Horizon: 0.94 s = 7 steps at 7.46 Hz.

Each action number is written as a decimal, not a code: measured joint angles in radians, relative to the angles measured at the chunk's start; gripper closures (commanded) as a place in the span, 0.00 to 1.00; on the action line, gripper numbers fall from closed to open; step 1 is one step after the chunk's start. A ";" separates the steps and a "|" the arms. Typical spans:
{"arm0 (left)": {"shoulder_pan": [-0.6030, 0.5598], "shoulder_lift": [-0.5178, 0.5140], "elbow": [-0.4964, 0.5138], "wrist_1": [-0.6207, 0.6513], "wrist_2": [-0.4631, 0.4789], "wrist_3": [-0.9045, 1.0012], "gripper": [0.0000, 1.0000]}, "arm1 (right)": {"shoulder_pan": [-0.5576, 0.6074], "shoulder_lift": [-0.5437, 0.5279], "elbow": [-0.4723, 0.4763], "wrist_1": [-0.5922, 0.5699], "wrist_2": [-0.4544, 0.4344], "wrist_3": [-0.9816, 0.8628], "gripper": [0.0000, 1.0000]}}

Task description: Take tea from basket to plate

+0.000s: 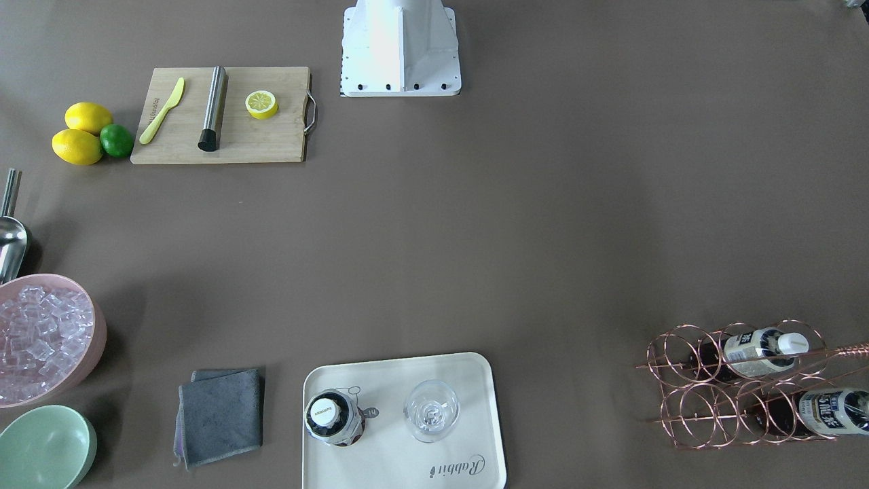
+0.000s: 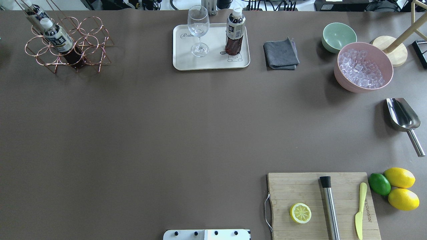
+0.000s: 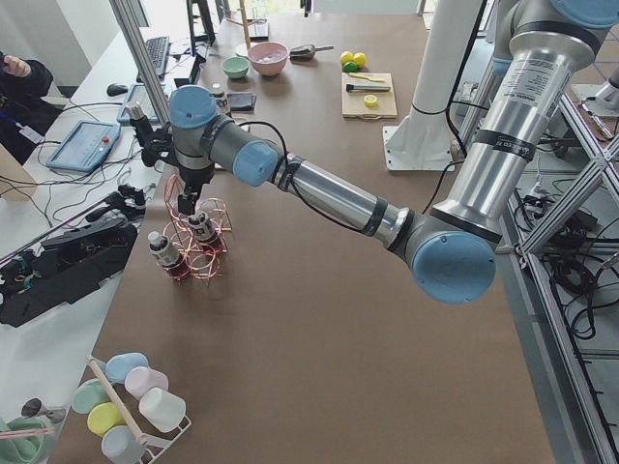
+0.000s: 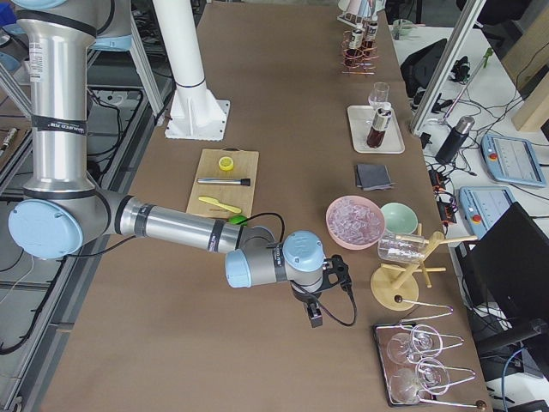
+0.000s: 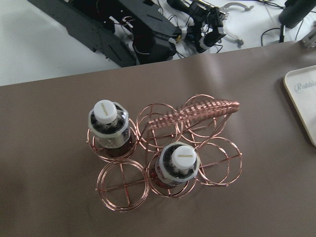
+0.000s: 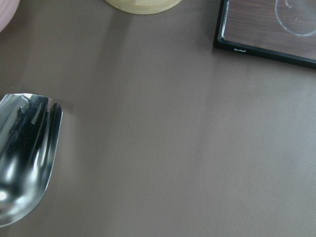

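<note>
Copper wire basket (image 5: 197, 112) sits at the bench's (image 2: 166, 133) far corner on the robot's left; exact ring count is hard to make out. Tea count is three. First tea bottle (image 5: 107, 126) stands in an end ring; second tea bottle (image 5: 178, 165) stands in a ring near the middle, with empty rings on either side of it; both have white caps up. Third tea bottle (image 2: 235, 33) stands upright on the cream plate (image 2: 186, 61), right by the bear drawing; one clear stemmed glass (image 2: 198, 30) stands beside it on the same plate, not touching.

Left pincer (image 3: 184, 205) hangs just above the basket, close over a cap; it only shows from the side, so can't tell how wide it is, but it has hold of nothing. Right pincer (image 4: 315, 316) hangs low over bare bench at the other end, near the one steel scoop (image 2: 402, 115); same deal, can't tell its opening.

One grey cloth (image 2: 281, 53) lies just beside the plate; one green bowl (image 2: 337, 35) and one pink bowl (image 2: 343, 81) full of ice cubes sit further along. One wooden cutting board (image 2: 300, 186) carries one lemon half (image 2: 300, 213), one steel rod (image 2: 329, 206) and one yellow knife (image 2: 360, 210); two whole lemons (image 2: 399, 177) and one lime (image 2: 379, 184) huddle just beside it.
</note>
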 measured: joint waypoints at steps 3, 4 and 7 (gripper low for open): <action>0.007 0.095 0.021 -0.016 0.107 0.007 0.02 | -0.001 0.000 0.000 0.001 0.001 0.000 0.00; 0.009 0.130 0.031 -0.012 0.146 0.034 0.02 | -0.001 0.000 0.000 0.001 0.000 0.000 0.00; 0.007 0.240 0.023 0.079 0.172 0.060 0.02 | -0.009 0.001 0.006 0.002 -0.007 -0.007 0.00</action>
